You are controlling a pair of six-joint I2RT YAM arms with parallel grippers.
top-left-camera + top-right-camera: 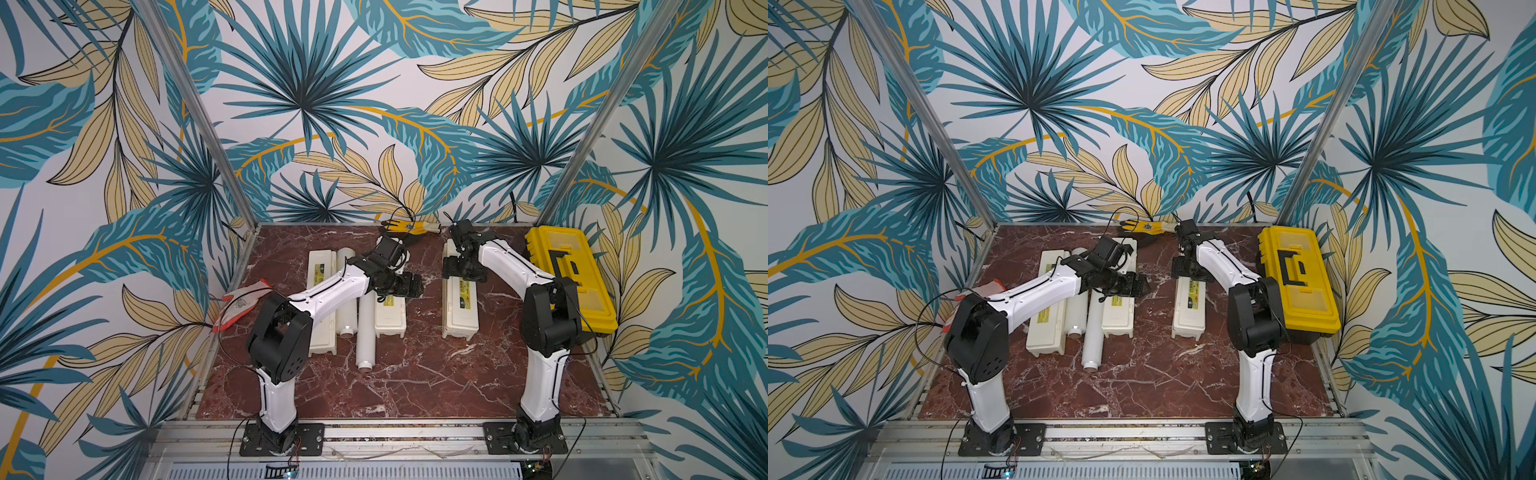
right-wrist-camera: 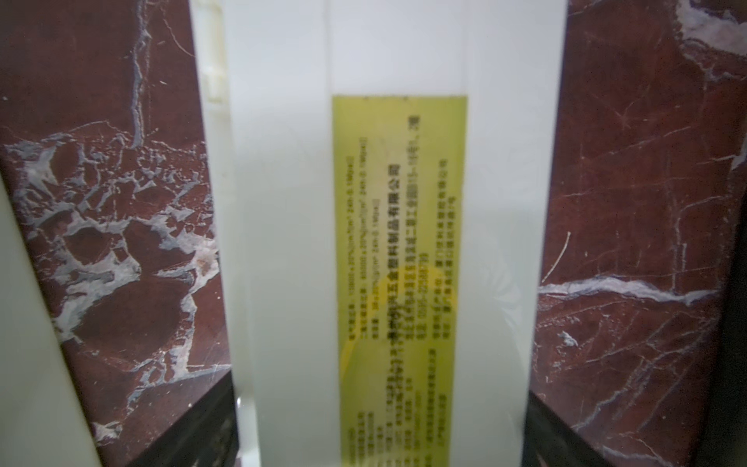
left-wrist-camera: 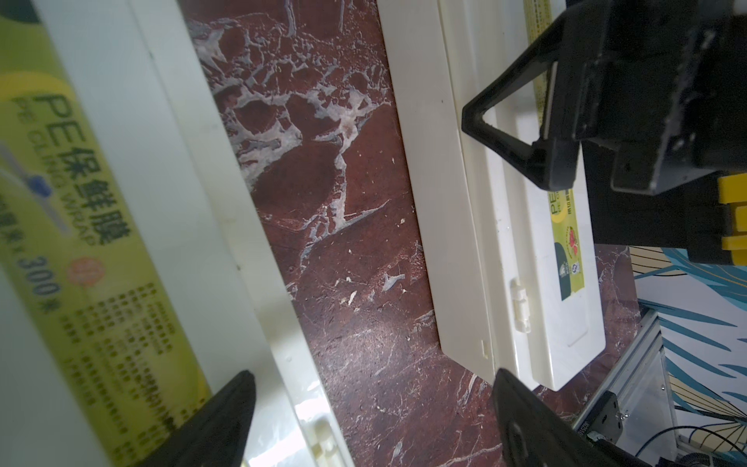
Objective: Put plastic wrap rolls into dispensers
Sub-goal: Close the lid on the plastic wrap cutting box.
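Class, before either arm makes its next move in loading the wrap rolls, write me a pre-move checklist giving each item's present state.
1. Left claw open and empty: ok.
2. Right claw open, jaws astride the right dispenser: ok.
3. Right dispenser lid raised for loading: not ok, it is shut.
4. Middle dispenser and left dispenser lids raised: not ok, both shut.
5. Rolls lying free to pick: ok, the nearer roll and farther roll lie between the left and middle dispensers.
6. Third roll located: cannot tell, none in view.
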